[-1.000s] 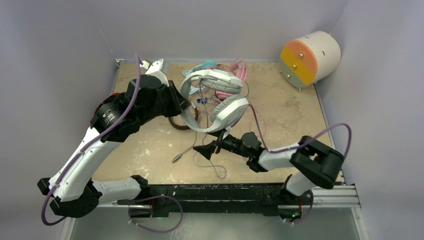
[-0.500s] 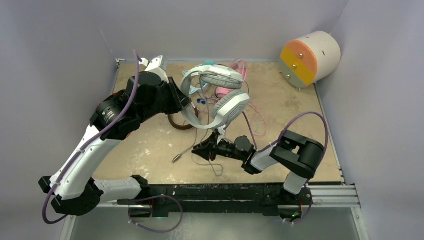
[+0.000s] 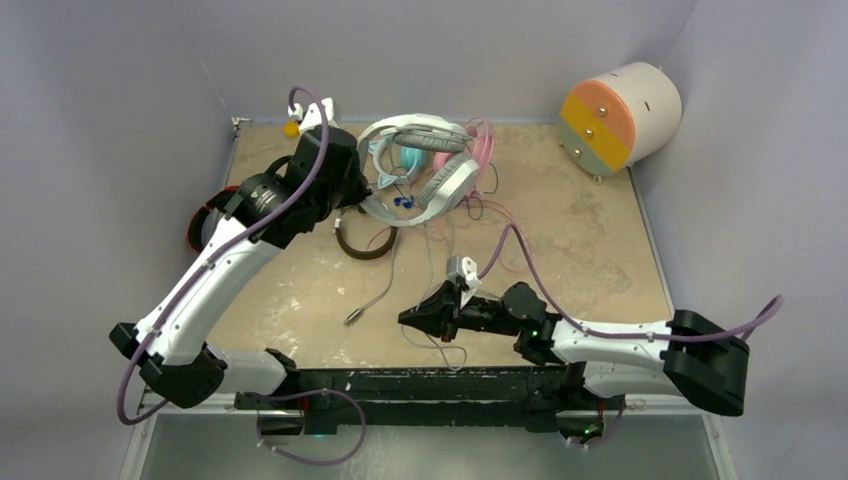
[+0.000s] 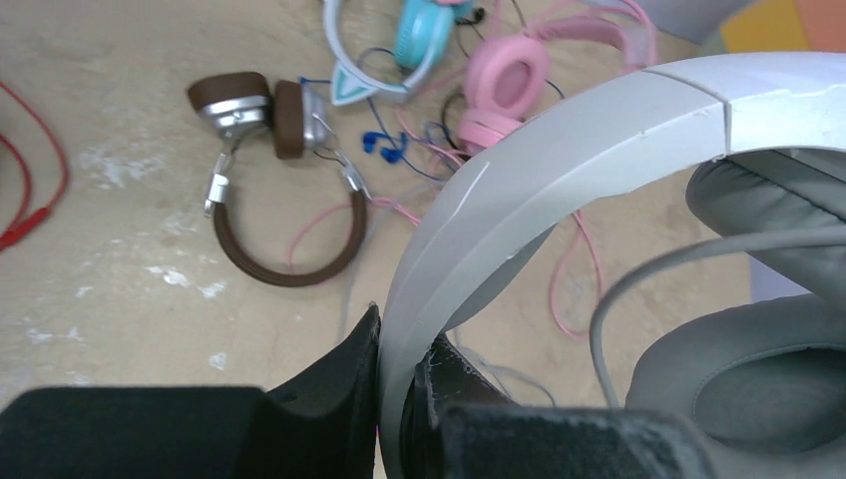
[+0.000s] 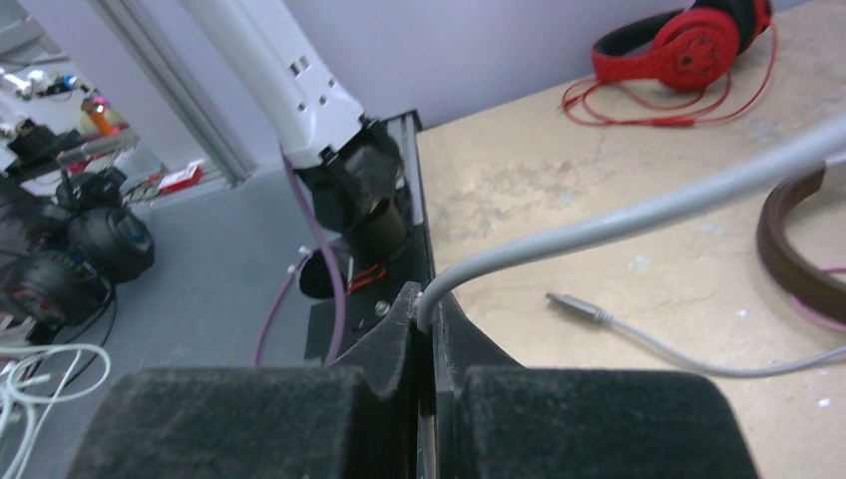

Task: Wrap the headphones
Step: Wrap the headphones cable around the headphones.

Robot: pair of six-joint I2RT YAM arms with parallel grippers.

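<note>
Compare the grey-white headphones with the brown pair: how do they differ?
The grey-white headphones are clamped at the headband by the left gripper; the brown pair lies loose on the table. The grey-white pair's grey cable is pinched in the right gripper; nothing grips the brown pair. Both are over-ear.

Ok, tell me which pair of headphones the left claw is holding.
The grey-white pair: its headband is pinched in the left claw. The pink pair, the brown pair and the red pair lie on the table.
</note>
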